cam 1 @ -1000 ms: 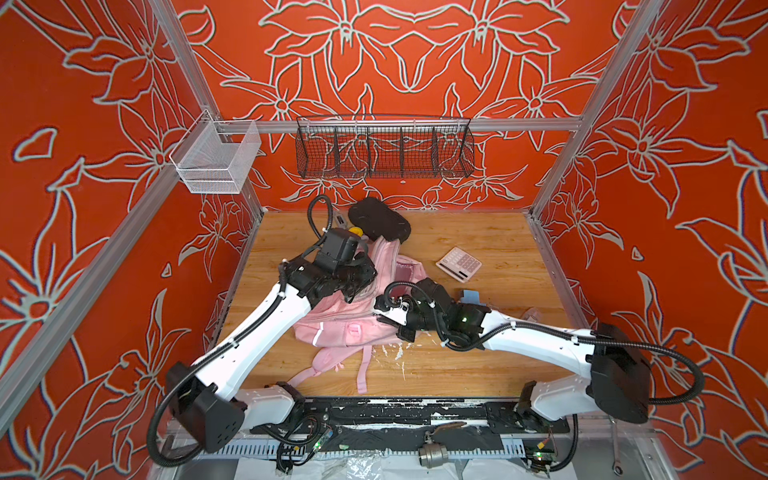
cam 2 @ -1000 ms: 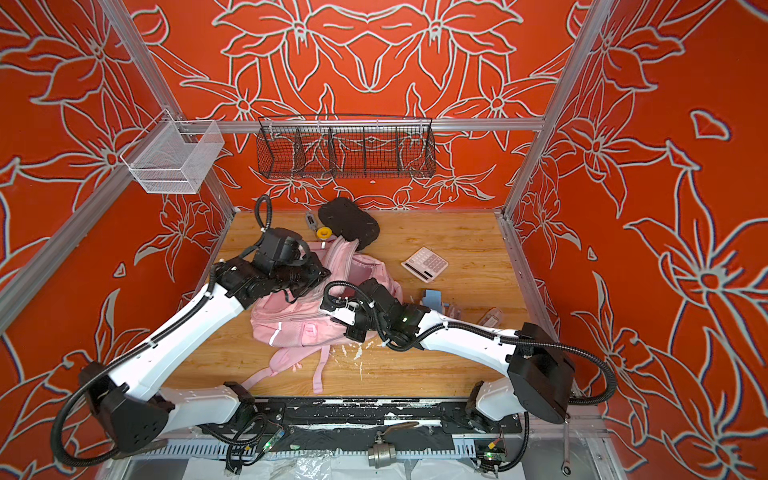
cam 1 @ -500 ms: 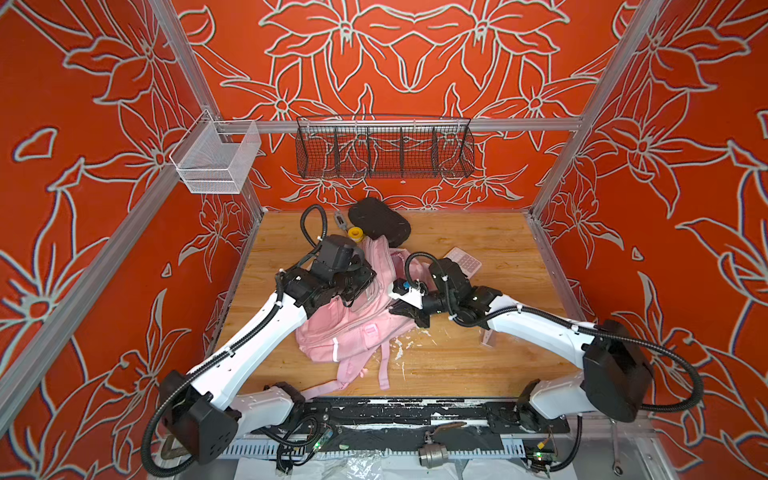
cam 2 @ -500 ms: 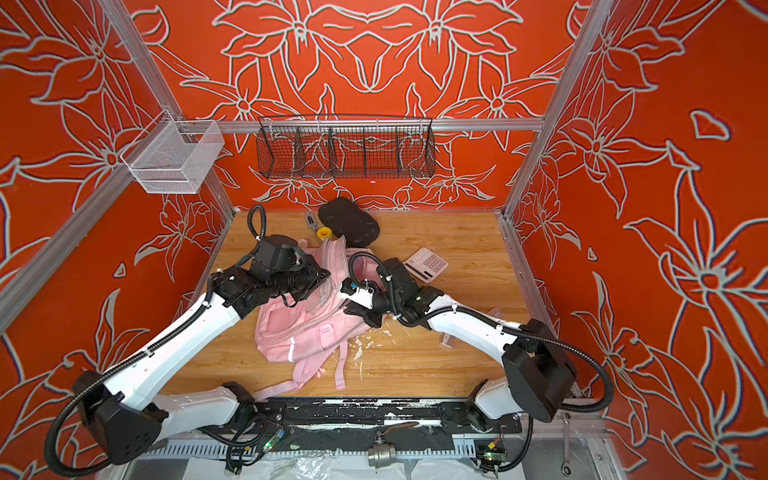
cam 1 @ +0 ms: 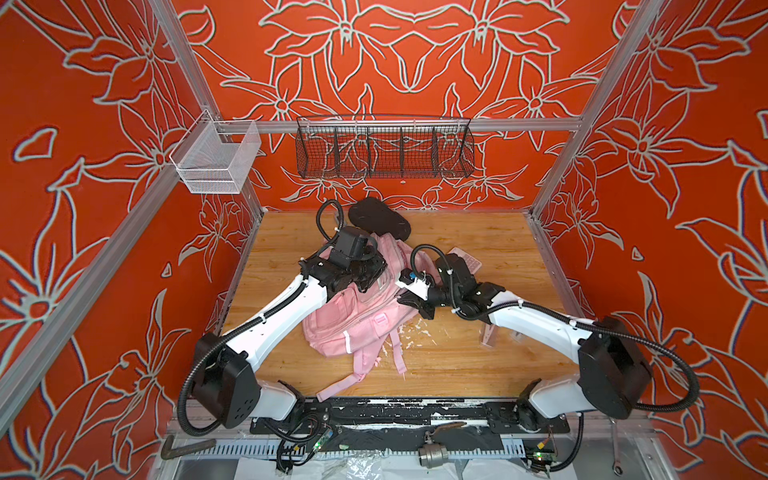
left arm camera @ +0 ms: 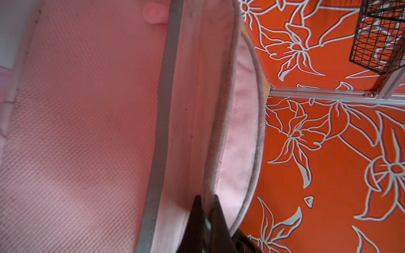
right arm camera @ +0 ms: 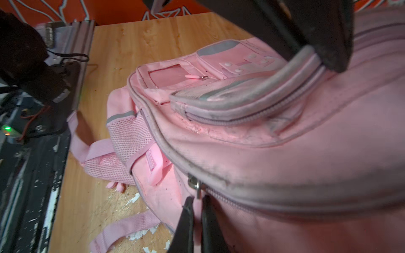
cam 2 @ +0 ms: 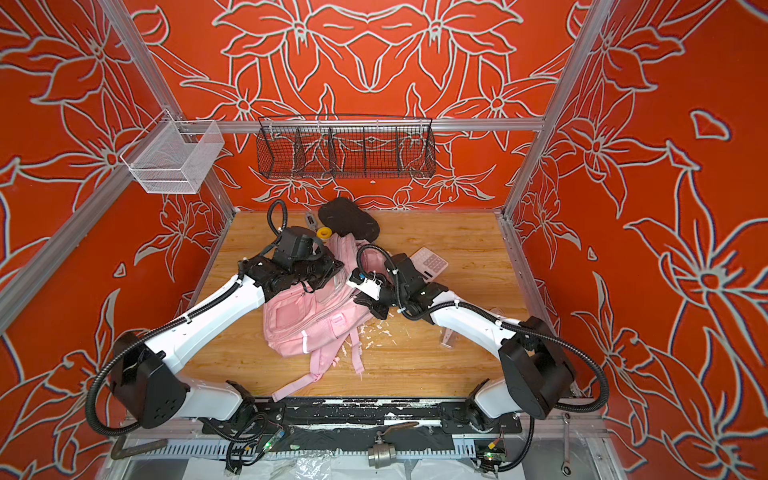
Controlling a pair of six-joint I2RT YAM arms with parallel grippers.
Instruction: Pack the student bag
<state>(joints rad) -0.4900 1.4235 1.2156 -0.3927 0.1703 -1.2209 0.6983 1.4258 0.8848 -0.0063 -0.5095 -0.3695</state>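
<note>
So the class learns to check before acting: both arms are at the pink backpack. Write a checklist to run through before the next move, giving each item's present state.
1. Left jaws gripping the student bag: ok, shut on a fabric edge.
2. Right jaws on the zipper pull: ok, the tab is pinched between them.
3. Zipper track ahead free: cannot tell, the bag's curve hides it.
4. Shoulder straps clear of both arms: ok, they trail on the table toward the front.
5. Calculator packed: not ok, it lies on the table outside the bag.
</note>
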